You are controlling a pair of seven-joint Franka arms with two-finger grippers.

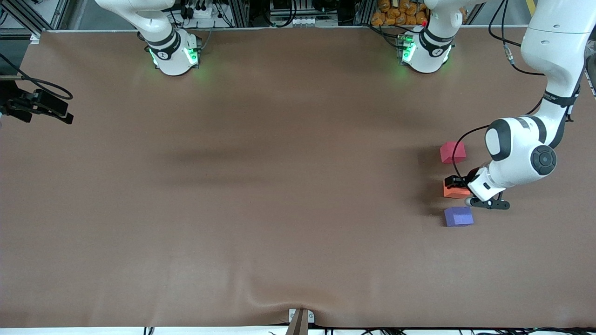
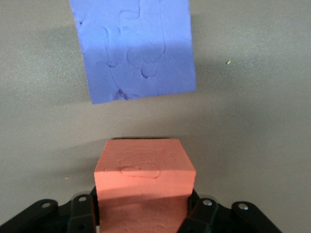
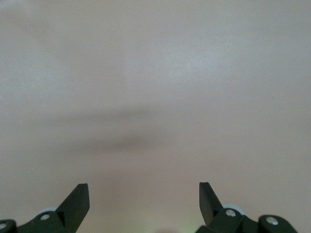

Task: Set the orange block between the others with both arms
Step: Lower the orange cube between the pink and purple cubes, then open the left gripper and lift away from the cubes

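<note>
Broadly, most of the front view is filled by a wide brown matte table covering (image 1: pixel 260 186), with metal framing and cables seen along the top edge of the frame. Two large white jointed robot arms are mounted on green-lit round bases at the top of that view. The left arm (image 1: pixel 535 139) is bent down at the right of the frame, while the right arm (image 1: pixel 158 32) waits near its base at the upper left.

Three small matte foam cubes are lined up in a column at the right of the front view: a red-pink cube (image 1: pixel 452 152) uppermost, a bright orange cube (image 1: pixel 455 190) in the middle, and a purple-blue cube (image 1: pixel 458 217) lowest. All three are apart from one another, with flat faces upward; no long axis is shown by the orange cube, whose edges run roughly square to the purple-blue one.

The black left gripper (image 2: pixel 143 213) is closed on the orange cube, its fingers (image 2: pixel 80 213) pressed against opposite sides. The black right gripper (image 3: pixel 144 204) is held wide apart over bare covering, with nothing between its fingers.
</note>
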